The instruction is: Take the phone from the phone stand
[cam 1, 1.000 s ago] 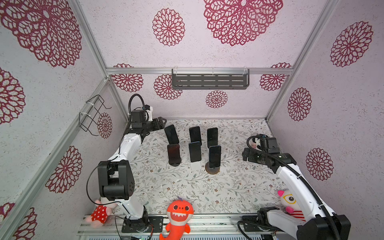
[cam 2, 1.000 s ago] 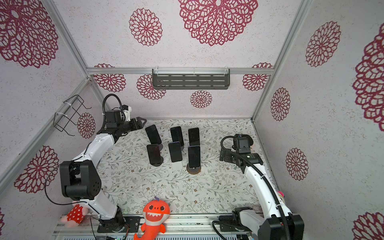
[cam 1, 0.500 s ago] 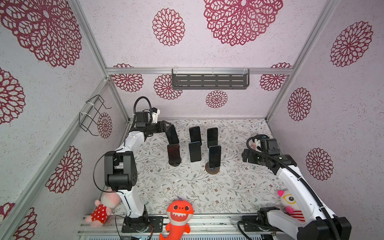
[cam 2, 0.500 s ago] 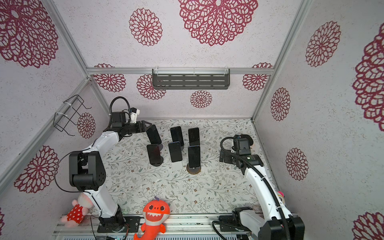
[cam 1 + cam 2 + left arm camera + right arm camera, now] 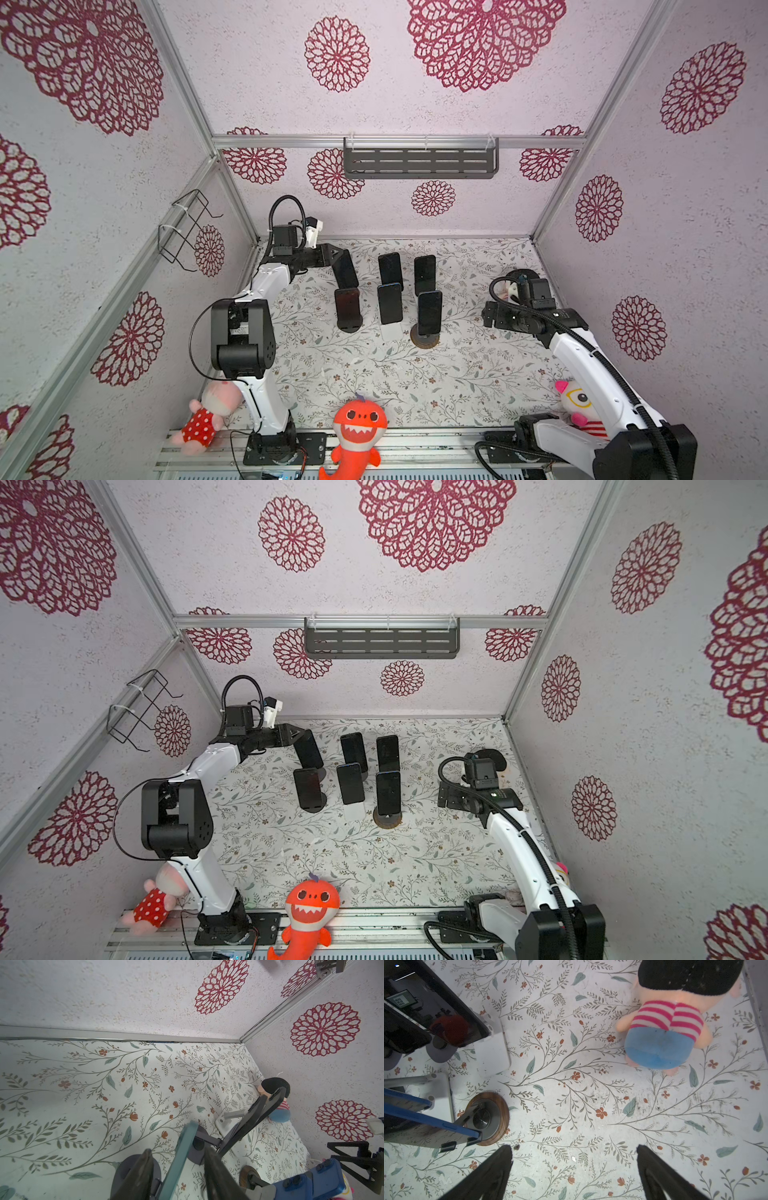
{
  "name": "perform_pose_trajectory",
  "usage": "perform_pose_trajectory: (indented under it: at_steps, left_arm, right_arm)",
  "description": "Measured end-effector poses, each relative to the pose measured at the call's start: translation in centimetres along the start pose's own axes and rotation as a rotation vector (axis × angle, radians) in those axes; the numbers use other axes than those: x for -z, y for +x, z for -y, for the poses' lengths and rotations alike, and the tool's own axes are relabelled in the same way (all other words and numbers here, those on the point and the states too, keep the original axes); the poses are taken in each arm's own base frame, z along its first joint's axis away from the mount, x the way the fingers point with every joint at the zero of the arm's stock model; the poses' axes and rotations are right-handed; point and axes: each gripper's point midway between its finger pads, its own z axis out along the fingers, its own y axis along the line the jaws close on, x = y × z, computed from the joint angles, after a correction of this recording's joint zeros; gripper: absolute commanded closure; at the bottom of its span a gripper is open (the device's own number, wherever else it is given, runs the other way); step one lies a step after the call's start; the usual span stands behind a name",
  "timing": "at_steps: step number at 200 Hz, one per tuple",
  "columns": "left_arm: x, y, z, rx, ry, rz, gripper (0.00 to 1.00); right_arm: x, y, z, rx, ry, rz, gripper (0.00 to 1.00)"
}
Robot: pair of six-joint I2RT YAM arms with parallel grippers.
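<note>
Several dark phones lean on stands in two rows on the flowered floor. My left gripper [image 5: 337,257] reaches in from the left at the top of the back-left phone [image 5: 347,270], also seen in a top view [image 5: 311,751]. In the left wrist view that phone [image 5: 182,1147] shows as a teal edge between the two fingers of the left gripper [image 5: 178,1149]. A gap remains on each side, so the jaws are open. Its dark round phone stand [image 5: 124,1172] lies below. My right gripper [image 5: 488,316] [image 5: 574,1148] hangs open over bare floor, right of the phones.
Other phones on stands sit close by: front left [image 5: 348,307], front middle [image 5: 390,303], front right on a wooden base [image 5: 429,311]. A striped plush doll [image 5: 664,1028] lies by the right wall. An orange shark plush [image 5: 359,424] sits at the front rail.
My left gripper has moved slightly right to the back-left phone, and its jaws have narrowed around it. The right arm has not moved.
</note>
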Motion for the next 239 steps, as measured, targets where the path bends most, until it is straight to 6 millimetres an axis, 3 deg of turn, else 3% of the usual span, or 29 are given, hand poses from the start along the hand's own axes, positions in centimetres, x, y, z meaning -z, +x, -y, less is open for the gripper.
perform_pose_trajectory:
  at_steps: [68,173,201,239]
  left_arm:
    - [-0.5,1.0,-0.5,0.008,-0.002,-0.021,0.81]
    - [0.0,1.0,-0.5,0.015,-0.025,-0.026,0.89]
    - [1.0,0.1,0.2,0.015,-0.042,-0.006,0.92]
    - [3.5,-2.3,2.5,-0.007,-0.039,0.05,0.92]
  right_arm:
    - [-0.5,0.6,0.1,0.008,0.004,-0.019,0.03]
    - [-0.3,0.6,0.1,0.014,0.002,-0.017,0.04]
    - [0.0,0.3,-0.2,0.025,-0.004,-0.008,0.04]
    - [1.2,-1.4,-1.3,0.049,-0.039,0.034,0.06]
